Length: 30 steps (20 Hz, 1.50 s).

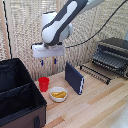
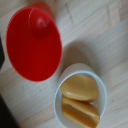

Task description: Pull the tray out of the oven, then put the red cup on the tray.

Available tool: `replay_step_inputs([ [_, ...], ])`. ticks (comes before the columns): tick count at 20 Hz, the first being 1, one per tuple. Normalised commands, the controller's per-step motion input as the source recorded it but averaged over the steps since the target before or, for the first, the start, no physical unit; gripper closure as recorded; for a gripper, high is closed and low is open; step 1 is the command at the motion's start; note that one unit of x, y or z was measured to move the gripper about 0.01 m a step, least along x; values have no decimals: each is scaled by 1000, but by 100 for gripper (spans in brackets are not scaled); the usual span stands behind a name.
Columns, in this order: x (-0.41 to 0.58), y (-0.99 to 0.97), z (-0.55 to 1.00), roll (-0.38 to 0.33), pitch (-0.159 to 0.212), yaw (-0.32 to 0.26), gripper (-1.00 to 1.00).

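A: The fingers (image 1: 42, 63) hang apart, 2 dark tips pointing down with nothing between them, so the gripper (image 1: 48, 62) is empty above the red cup (image 1: 44, 83).

B: Where does the cup sit?

A: Upright on the wooden table (image 1: 100, 107), just beside the white bowl (image 1: 58, 94) of yellow food, with the big black fabric case (image 1: 17, 95) on its other side. In the wrist view the cup (image 2: 34, 45) fills much of the frame, and the bowl (image 2: 80, 97) looks to be touching or nearly touching it; I cannot tell which.

B: And the tray?

A: The tray (image 1: 96, 72) juts from the oven (image 1: 112, 56) at the exterior view's right, so I judge the pulling finished and the cup pick is the step in hand.

B: How to do it well?

A: Descend straight, 1 finger outside the rim and 1 inside, or both around the wall away from the bowl. Close gently; thin plastic may flex. Lift clear of the upright dark blue slab (image 1: 74, 77) standing between cup and tray.
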Motion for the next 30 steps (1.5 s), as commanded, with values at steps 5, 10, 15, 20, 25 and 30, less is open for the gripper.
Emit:
replay_step_inputs([
  [5, 39, 276, -66, 87, 261, 0, -100],
  [10, 395, -150, -31, 0, 85, 7, -100],
  [15, 414, -156, -55, -3, 41, 46, -100],
  [20, 286, -46, -216, -21, 67, 75, -100],
  [25, 222, -143, -289, -41, 96, 99, -100],
  [30, 293, -305, -297, -13, 76, 133, -100],
])
